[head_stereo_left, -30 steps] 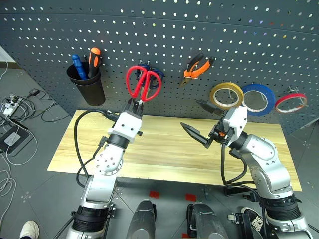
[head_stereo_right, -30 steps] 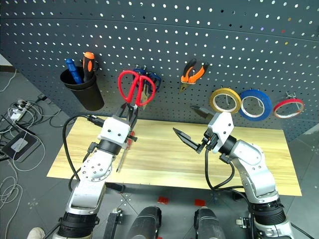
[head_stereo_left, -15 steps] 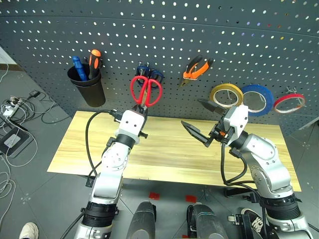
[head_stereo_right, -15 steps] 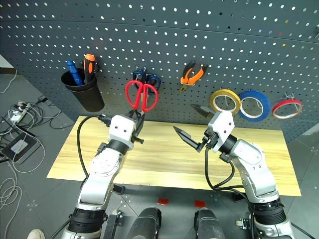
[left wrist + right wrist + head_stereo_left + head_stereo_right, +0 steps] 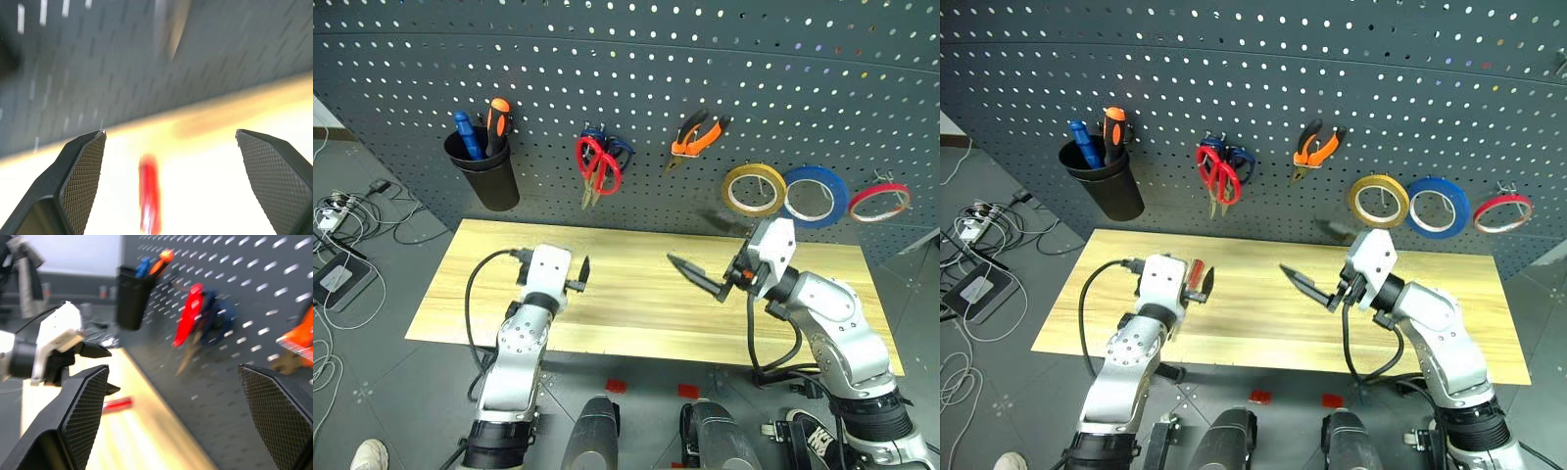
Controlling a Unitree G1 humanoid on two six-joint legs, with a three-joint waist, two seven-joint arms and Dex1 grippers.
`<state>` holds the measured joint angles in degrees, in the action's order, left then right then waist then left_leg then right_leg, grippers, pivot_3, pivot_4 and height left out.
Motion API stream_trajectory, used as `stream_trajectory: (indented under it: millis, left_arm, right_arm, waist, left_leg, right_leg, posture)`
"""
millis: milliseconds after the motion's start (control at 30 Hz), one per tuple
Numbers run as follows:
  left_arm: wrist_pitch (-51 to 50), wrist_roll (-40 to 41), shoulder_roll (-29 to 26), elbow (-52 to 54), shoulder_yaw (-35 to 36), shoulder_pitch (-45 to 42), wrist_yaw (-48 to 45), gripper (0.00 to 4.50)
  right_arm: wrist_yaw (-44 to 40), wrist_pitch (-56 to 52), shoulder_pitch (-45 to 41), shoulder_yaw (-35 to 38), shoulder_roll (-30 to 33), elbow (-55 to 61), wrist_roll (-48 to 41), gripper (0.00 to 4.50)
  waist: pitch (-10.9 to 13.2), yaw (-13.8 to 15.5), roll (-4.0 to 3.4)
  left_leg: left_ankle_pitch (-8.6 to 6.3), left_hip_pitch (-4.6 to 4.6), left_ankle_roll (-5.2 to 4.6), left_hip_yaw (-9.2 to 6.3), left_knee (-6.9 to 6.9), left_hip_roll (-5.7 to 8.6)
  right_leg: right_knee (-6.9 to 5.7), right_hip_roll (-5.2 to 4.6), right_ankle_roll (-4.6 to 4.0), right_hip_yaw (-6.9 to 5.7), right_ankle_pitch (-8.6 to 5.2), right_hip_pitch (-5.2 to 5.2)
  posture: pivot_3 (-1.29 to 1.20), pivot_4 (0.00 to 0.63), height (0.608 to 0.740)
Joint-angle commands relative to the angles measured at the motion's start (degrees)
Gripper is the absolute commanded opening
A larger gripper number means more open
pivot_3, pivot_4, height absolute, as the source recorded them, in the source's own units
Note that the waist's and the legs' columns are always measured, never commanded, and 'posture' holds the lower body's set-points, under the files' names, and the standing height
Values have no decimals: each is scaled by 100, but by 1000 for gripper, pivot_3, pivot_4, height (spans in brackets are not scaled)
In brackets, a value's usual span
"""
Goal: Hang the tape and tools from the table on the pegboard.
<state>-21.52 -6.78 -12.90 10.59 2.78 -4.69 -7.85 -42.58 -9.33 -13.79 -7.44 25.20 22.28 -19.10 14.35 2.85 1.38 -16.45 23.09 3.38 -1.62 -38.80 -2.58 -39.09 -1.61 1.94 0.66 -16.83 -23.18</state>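
Red scissors [image 5: 597,168] are hanging on the pegboard [image 5: 636,88], next to the pliers [image 5: 697,135] and yellow tape [image 5: 755,189]. Little red screwdriver [image 5: 1194,272] is lying on the worktop [image 5: 636,294], right by the left hand [image 5: 570,276], which is wide open and empty. Right hand [image 5: 720,269] is open too, above the worktop.

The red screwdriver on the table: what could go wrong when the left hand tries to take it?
1. The red screwdriver is slim and lies flat on the table. The open left hand may push or roll it instead of gripping it.
2. The red scissors hang over the blue-handled scissors. A nearby bump could knock them off the pegboard.
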Motion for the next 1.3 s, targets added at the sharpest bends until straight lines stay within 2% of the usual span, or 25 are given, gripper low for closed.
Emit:
stream_trajectory:
  millis: [33, 200, 367, 567, 767, 1133, 1167, 1300]
  left_arm:
    - [-333, 195, -156, -11, 269, 2, -113, 4486]
    - [-648, 502, -620, -563, 537, -374, -509, 4486]
    - [-593, 664, -889, -1393, 457, -974, -866, 4486]
    - [-228, 728, -910, -2585, 307, -1813, -1099, 4486]
    - [-213, 759, -857, -3097, 320, -2148, -964, 4486]
    - [-257, 783, -961, -3045, 300, -2131, -994, 1134]
    - [-261, 785, -967, -3036, 300, -2131, -995, 936]
    - [-301, 757, -986, -2929, 291, -2108, -949, 932]
  right_arm:
    - [-443, 90, 5, -365, 204, 228, 92, 4500]
    - [-551, 98, -262, -905, 139, -28, 494, 4500]
    - [-595, 58, -341, -1094, 91, -55, 595, 4500]
    - [-546, -24, -415, -1139, 39, -4, 700, 4500]
    - [-484, -149, -387, -1104, 58, 124, 680, 4500]
    - [-365, -145, -477, -1156, -43, 110, 787, 4500]
    - [-361, -151, -488, -1145, -62, 89, 781, 4500]
    - [-393, -152, -521, -1057, -102, -7, 721, 4500]
  waist:
    - [37, 2, 4]
    - [280, -21, -2]
    - [493, 3, -1]
    - [712, -16, 1]
    - [858, -78, 14]
    - [879, -140, 11]
    - [879, -139, 11]
    - [879, -139, 11]
  left_leg:
    - [0, -3, 0, 0, 0, 1]
    - [-2, -20, -4, -4, 0, -2]
    - [-2, -14, -3, -9, -4, -2]
    - [-1, -15, -2, -6, -11, -3]
    - [0, -8, 0, -5, -10, -7]
    - [1, -9, 3, -5, -7, -9]
    - [3, -8, 5, -5, -7, -8]
    - [13, -8, 24, -5, -5, -9]
  right_leg:
    - [0, 0, 0, 1, 0, 3]
    - [-14, 12, -1, 16, -1, 6]
    - [-22, 8, -2, 18, -2, -3]
    - [-44, 9, -2, 20, -2, -12]
    - [-44, 8, -2, 21, -2, -21]
    - [-41, 5, 0, 20, -3, -23]
    - [-41, 4, 0, 19, -3, -23]
    - [-39, 2, 0, 20, -3, -23]
  posture:
    - [125, 333, 740]
    - [136, 393, 740]
    - [133, 426, 740]
    - [115, 453, 740]
    - [95, 465, 740]
    - [108, 443, 740]
    - [110, 438, 740]
    - [114, 417, 740]
